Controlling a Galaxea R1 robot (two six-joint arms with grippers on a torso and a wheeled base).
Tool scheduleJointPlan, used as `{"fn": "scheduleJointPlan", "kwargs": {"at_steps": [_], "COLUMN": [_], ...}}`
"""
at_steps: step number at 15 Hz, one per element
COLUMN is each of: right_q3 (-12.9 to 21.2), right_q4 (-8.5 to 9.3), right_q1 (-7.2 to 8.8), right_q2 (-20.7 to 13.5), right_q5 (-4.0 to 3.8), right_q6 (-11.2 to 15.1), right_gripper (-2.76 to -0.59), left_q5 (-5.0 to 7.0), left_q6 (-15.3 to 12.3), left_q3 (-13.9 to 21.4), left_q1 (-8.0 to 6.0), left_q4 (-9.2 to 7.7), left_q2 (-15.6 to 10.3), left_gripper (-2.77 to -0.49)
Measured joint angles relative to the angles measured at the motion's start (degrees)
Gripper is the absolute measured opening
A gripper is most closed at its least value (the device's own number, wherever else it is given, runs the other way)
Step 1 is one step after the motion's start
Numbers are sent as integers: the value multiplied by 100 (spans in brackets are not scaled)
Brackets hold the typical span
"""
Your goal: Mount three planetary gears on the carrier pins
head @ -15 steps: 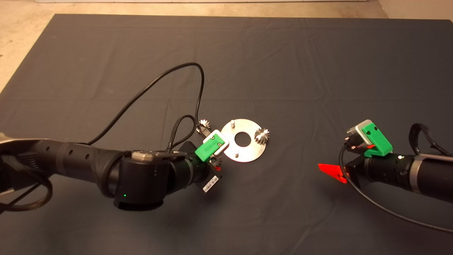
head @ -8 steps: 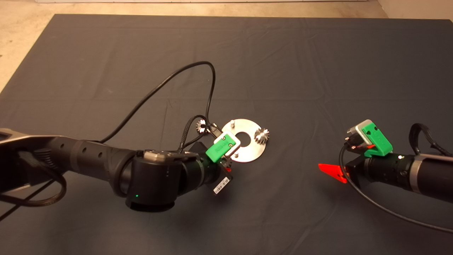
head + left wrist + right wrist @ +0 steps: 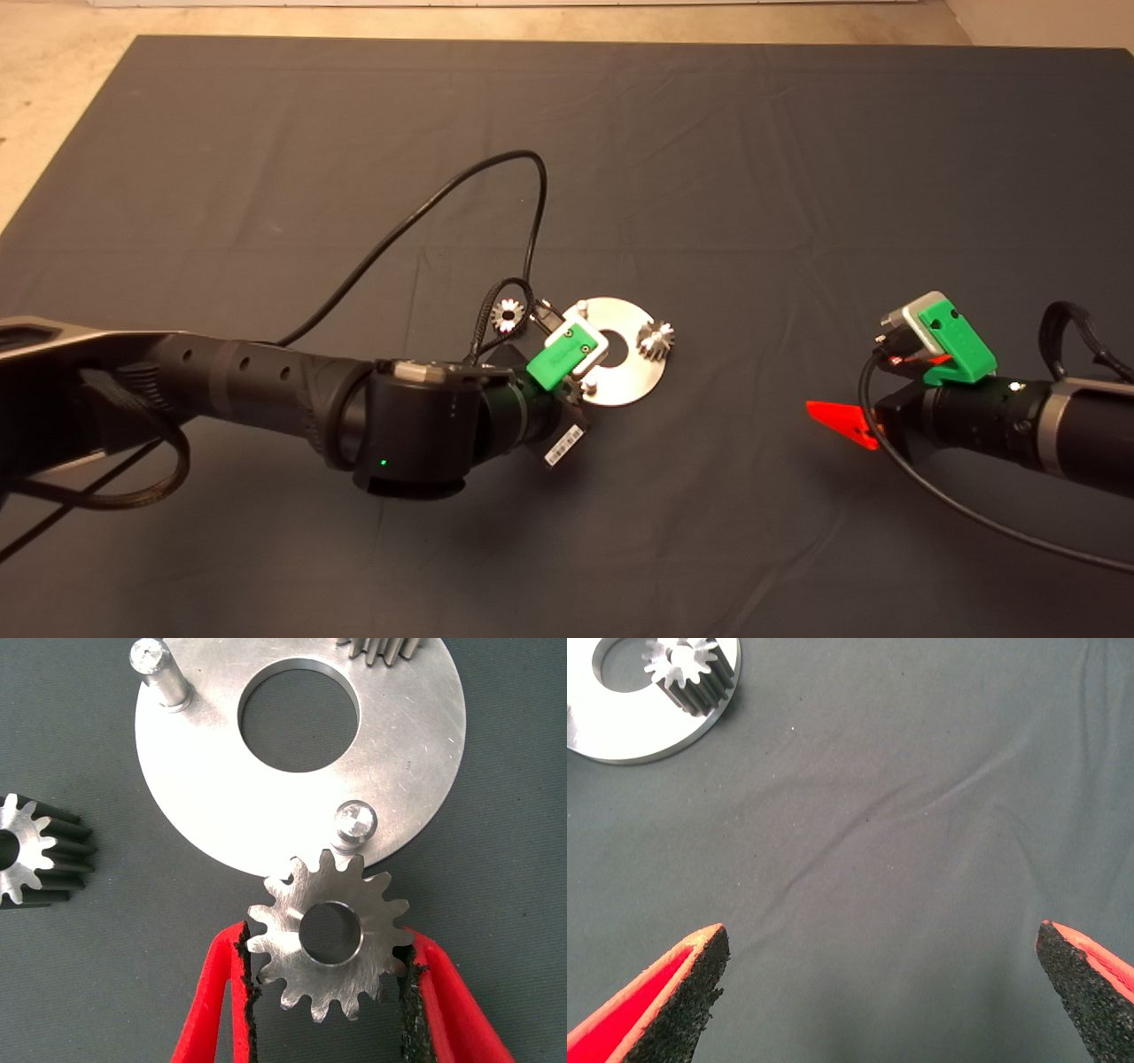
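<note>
left gripper: over disc edge
gears: 1 on disc, 1 on mat
right gripper: parked right

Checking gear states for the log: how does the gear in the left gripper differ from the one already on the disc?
The held gear is clamped between the left gripper fingers, short of the nearest bare pin; the seated gear sits on the disc, ungripped. The held gear's bore is open; no open bore shows in the seated gear. Both are alike silvery toothed spur gears, faces up.
</note>
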Motion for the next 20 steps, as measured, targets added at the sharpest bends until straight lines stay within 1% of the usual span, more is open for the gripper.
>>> {"fn": "scheduleJointPlan", "kwargs": {"at_steps": [7,10,11,13,14,15,17,20], "right_q3": [0,0,0,0,0,0,0,0], "right_q4": [0,0,0,0,0,0,0,0], "right_q1": [0,0,0,-1,-1,-1,0,0], "right_q2": [0,0,0,-2,-9,-13,-11,-13], "right_q5": [2,7,2,5,5,0,5,2], "right_q6": [0,0,0,0,0,0,0,0], "right_gripper": [-76,-76,-76,-76,-76,-76,-76,-76], "left_q5": [-35,-38,-37,-44,-41,-41,-44,-46], "left_q6": [2,2,2,2,2,2,3,3], "left_q3": [-68,-68,-68,-68,-68,-71,-71,-79], "left_q1": [0,-7,-63,-304,-396,-416,-378,-378], "left_q4": [-5,-13,-63,-152,-149,-150,-204,-215], "left_q2": [17,80,118,157,157,155,156,155], "left_gripper": [-256,-256,-256,-256,-256,-256,-256,-256]}}
